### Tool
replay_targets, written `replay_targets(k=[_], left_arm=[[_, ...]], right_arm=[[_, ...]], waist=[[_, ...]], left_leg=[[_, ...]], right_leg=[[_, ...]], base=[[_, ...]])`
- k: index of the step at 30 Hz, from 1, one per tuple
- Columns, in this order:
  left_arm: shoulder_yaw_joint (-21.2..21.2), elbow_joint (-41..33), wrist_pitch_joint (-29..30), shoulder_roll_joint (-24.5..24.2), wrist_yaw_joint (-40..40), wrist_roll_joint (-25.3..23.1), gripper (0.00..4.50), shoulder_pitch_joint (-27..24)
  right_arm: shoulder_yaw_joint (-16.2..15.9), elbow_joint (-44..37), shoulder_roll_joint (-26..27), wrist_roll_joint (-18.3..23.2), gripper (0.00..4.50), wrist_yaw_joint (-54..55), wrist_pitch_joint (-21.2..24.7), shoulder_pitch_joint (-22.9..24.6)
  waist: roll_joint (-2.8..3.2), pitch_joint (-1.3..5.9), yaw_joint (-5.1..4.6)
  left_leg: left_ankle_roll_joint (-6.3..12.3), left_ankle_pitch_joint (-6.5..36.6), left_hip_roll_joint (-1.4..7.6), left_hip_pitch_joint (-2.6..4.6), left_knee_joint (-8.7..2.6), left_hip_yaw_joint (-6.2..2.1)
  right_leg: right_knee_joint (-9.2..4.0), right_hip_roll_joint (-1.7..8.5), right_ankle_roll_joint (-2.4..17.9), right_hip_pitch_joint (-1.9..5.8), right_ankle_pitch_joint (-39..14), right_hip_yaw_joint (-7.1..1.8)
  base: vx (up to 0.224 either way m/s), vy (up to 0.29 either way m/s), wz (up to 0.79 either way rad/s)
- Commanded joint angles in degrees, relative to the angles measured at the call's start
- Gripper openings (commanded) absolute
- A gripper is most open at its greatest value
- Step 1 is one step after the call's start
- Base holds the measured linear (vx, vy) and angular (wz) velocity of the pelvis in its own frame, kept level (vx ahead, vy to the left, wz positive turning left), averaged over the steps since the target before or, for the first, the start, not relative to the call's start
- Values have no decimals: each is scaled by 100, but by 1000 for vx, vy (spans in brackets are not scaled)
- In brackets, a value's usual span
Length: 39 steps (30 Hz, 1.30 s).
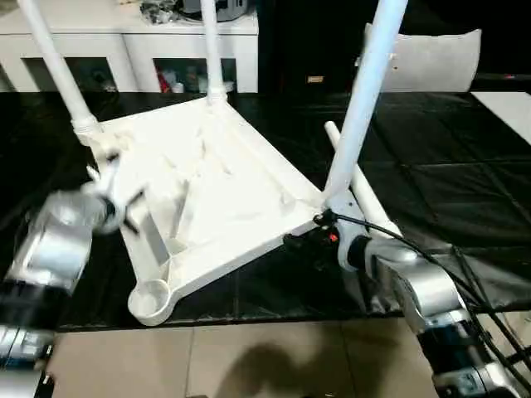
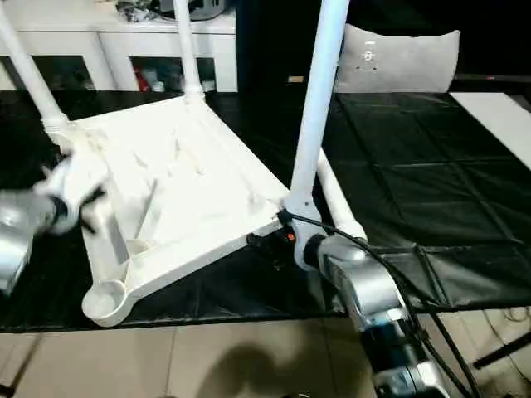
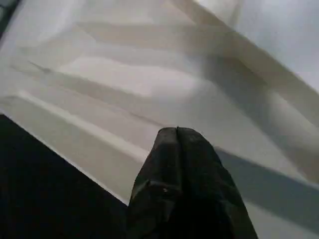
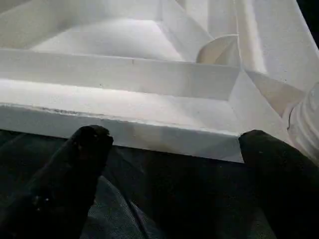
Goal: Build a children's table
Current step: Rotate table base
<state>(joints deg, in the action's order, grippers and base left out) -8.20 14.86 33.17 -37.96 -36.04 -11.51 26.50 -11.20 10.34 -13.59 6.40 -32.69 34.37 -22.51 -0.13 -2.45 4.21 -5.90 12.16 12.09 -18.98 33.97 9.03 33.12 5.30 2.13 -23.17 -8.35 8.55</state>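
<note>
A big black table fills the room, with a white cabinet behind it. The tabletop lies upside down on it. Three legs stand in its corners. The near corner hole is empty, and the last leg lies beside the tabletop. The right gripper is wide open by its edge. The left gripper is closed on nothing. No writing can be read.

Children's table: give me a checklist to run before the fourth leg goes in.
1. Tabletop upside down on the black work table: ok.
2. Three legs upright in corner sockets: ok.
3. Near corner socket empty: ok.
4. Fourth leg lying loose beside the tabletop: ok.
5. Right pincer open, at the tabletop's edge: ok.
6. Left pincer open for a grasp: not ok, shut.
</note>
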Motion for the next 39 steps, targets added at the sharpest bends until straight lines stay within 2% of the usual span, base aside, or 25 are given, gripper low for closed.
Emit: replay_targets(k=[1, 5, 8, 10, 15, 16, 18, 19, 20, 24, 26, 27, 28, 33, 38, 39], left_arm=[[-138, -123, 97, -167, -70, -140, 5, -25], [-69, -153, 119, -189, -38, -232, 5, -69], [-106, -211, 142, -230, -123, -188, 5, -86], [-180, -250, 126, -280, -212, -114, 5, -104], [-248, -318, 95, -303, -398, -83, 5, -141], [-357, -421, 54, -371, -661, -65, 5, -209], [-461, -504, -80, -444, -956, 0, 5, -276], [-491, -535, -106, -467, -1051, 41, 5, -297], [-550, -597, -169, -518, -1215, 94, 5, -334], [-690, -756, -216, -672, -1629, 224, 5, -424], [-787, -885, -271, -810, -1995, 328, 5, -501], [-833, -952, -346, -872, -2179, 389, 5, -537], [-860, -1018, -394, -913, -2360, 468, 5, -565], [-879, -1304, -354, -836, -2813, 872, 5, -685], [-970, -1641, -273, -518, -3163, 1349, 5, -724], [-1019, -1650, -287, -425, -3187, 1376, 5, -696]], right_arm=[[-80, 116, -13, -9, 450, -12, 162, -2], [-30, -227, -223, 202, 450, -374, 106, 65], [-20, -371, -420, 245, 450, -588, 185, 115], [-9, -569, -640, 311, 450, -839, 280, 173], [25, -655, -751, 361, 450, -925, 349, 190], [-21, -560, -743, 326, 450, -900, 342, 171], [-37, -281, -572, 271, 450, -729, 320, 98], [-73, -202, -540, 234, 450, -713, 261, 75], [-76, -36, -455, 190, 450, -616, 224, 11], [-101, 388, -245, 104, 450, -457, 46, -180], [-74, 789, -68, 59, 450, -337, -217, -372], [-38, 993, 26, 72, 450, -295, -283, -477], [-19, 1211, 114, 88, 450, -292, -348, -597], [3, 1764, 335, 51, 450, -253, -678, -936], [4, 2321, 504, -78, 450, -136, -1040, -1237], [15, 2404, 530, -88, 450, -116, -1101, -1283]], waist=[[68, 308, 5], [54, 323, 14], [50, 343, 54], [45, 352, 87], [66, 329, 97], [55, 319, 96], [65, 317, 85], [64, 324, 74], [92, 328, 78], [98, 327, 67], [114, 341, 68], [115, 318, 41], [123, 318, 21], [126, 316, -18], [121, 338, -93], [80, 343, -120]], left_leg=[[61, 1377, 66, -18, -442, -26], [102, 1254, 83, -22, -435, -29], [153, 908, 97, -63, -429, -26], [166, 835, 103, -57, -425, -21], [141, 983, 94, -47, -433, -13], [119, 1098, 90, -37, -440, -17], [93, 1143, 91, -43, -450, -29], [74, 1138, 89, -41, -446, -28], [55, 1123, 95, -43, -445, -32], [-12, 1158, 108, -36, -453, -32], [-36, 1162, 109, -30, -453, -43], [-35, 1200, 101, -61, -467, -38], [-74, 1298, 99, -34, -462, -40], [-97, 1346, 107, -26, -462, -40], [-91, 1116, 93, -65, -446, -25], [-63, 1059, 93, -80, -440, -18]], right_leg=[[-483, 334, 250, 291, -2625, -317], [-456, 335, 331, 302, -2357, -338], [-362, 329, 549, 336, -1811, -363], [-335, 332, 622, 344, -1664, -371], [-371, 339, 631, 338, -1875, -363], [-416, 355, 558, 335, -2133, -358], [-420, 358, 548, 326, -2225, -360], [-416, 351, 566, 323, -2179, -359], [-401, 356, 604, 328, -2088, -361], [-364, 352, 741, 323, -1871, -373], [-335, 368, 792, 323, -1806, -377], [-344, 356, 792, 335, -1844, -378], [-352, 363, 815, 330, -1920, -380], [-345, 359, 823, 335, -1949, -382], [-276, 344, 1035, 365, -1490, -399], [-277, 348, 1060, 376, -1457, -401]], base=[[0, 0, 0], [0, 0, 0], [0, 0, 0], [0, 0, 0], [0, 0, 0], [0, 0, 0], [0, 0, 0], [0, 0, 0], [0, 0, 0], [0, 0, 0], [0, 0, 0], [0, 0, 0], [0, 0, 0], [0, 0, 0], [0, 0, 0], [0, 0, 0]])
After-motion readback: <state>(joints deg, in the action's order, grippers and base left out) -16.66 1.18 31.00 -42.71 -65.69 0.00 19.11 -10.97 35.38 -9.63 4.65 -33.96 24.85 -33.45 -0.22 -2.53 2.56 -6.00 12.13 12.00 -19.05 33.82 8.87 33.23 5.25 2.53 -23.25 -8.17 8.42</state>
